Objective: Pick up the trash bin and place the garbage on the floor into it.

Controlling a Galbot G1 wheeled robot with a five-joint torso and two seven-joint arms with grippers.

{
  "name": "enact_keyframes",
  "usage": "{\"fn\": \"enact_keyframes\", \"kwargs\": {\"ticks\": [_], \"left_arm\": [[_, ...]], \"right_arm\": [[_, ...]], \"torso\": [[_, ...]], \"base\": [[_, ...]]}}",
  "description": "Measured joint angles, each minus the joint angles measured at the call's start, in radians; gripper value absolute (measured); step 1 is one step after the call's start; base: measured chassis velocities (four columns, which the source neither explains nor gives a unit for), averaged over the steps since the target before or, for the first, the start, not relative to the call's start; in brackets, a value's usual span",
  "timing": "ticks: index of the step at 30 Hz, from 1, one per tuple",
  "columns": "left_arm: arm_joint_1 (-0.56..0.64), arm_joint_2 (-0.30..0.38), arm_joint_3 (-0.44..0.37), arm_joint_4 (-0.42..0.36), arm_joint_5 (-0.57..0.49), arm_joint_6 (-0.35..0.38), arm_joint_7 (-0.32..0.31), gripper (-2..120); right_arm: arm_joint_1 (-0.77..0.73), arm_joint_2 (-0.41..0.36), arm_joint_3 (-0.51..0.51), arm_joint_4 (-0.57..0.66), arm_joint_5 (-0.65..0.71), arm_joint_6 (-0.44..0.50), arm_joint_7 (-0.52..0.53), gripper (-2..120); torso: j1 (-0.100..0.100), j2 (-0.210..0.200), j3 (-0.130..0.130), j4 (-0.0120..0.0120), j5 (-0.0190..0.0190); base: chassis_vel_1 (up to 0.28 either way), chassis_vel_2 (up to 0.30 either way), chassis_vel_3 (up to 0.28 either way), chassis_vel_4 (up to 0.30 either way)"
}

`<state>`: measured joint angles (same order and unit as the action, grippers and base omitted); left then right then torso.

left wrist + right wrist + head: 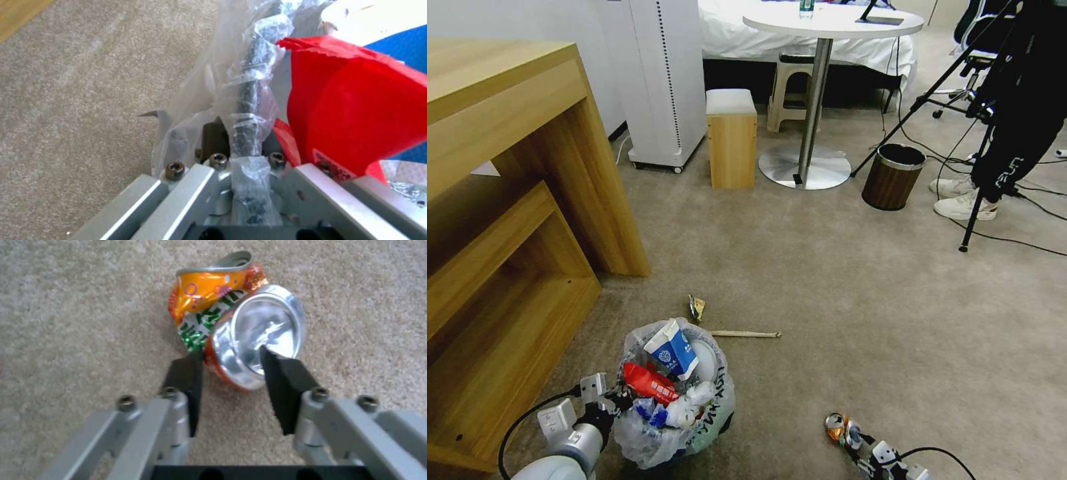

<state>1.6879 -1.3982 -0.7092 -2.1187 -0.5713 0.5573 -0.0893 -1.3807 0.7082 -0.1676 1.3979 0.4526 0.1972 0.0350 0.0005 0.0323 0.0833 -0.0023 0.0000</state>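
A: Nearest in the head view, what's low on the left?

B: Left tool (617, 399), clamped on the rim of the small round black trash bin with its crinkled translucent plastic liner (675, 400). Bin's already stuffed: red wrapper (650, 383), blue-white paper cup (672, 350).

A: And low on the right?

B: Right tool (860, 445) at the crushed orange can (839, 427) on the beige short-pile carpet (840, 293). Farther off lie a wooden stick (746, 334) and a small crumpled wrapper (696, 307).

A: Left wrist view?

B: Bagged rim runs straight into the clenched left tool (247, 166); the red wrapper sits just beside.

A: Right wrist view?

B: Black pads (285, 386) straddle the can's silver end; they're still closing on it. The bin lies to the can's left, so I judge the right arm carries it that way.
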Motion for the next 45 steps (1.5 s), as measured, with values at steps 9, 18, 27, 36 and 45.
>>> {"fn": "enact_keyframes", "kwargs": {"ticks": [9,18,27,36,45], "left_arm": [[0.009,0.008,-0.005,-0.002,-0.001,-0.003,0.001,0],[0.006,0.010,-0.005,-0.003,-0.003,-0.004,0.001,0],[-0.001,0.006,-0.004,0.002,-0.002,0.001,-0.002,0],[-0.003,0.004,-0.005,0.005,-0.003,0.003,-0.003,0],[0.002,0.005,-0.005,-0.006,-0.006,0.015,-0.003,0]], "right_arm": [[0.000,0.013,0.002,-0.009,-0.011,0.009,-0.001,15],[-0.005,0.017,0.012,-0.014,-0.013,0.017,-0.011,10],[-0.015,0.004,0.050,-0.005,-0.006,0.039,-0.031,10],[-0.023,-0.056,0.138,0.082,0.026,0.077,-0.070,10],[0.095,-0.096,0.182,0.243,0.094,0.176,-0.203,10]], "torso": [[0.000,0.000,0.000,0.0000,-0.0002],[0.000,0.000,0.000,0.0000,0.0000],[0.000,0.000,0.000,-0.0001,0.0004],[0.000,0.000,0.000,0.0000,0.0000],[0.000,0.000,0.000,0.0002,-0.0001]], "base": [[0.000,0.000,0.000,0.000],[0.000,0.000,0.000,0.000],[0.000,0.000,0.000,0.000],[0.000,0.000,0.000,0.000],[0.000,0.000,0.000,0.000]]}}
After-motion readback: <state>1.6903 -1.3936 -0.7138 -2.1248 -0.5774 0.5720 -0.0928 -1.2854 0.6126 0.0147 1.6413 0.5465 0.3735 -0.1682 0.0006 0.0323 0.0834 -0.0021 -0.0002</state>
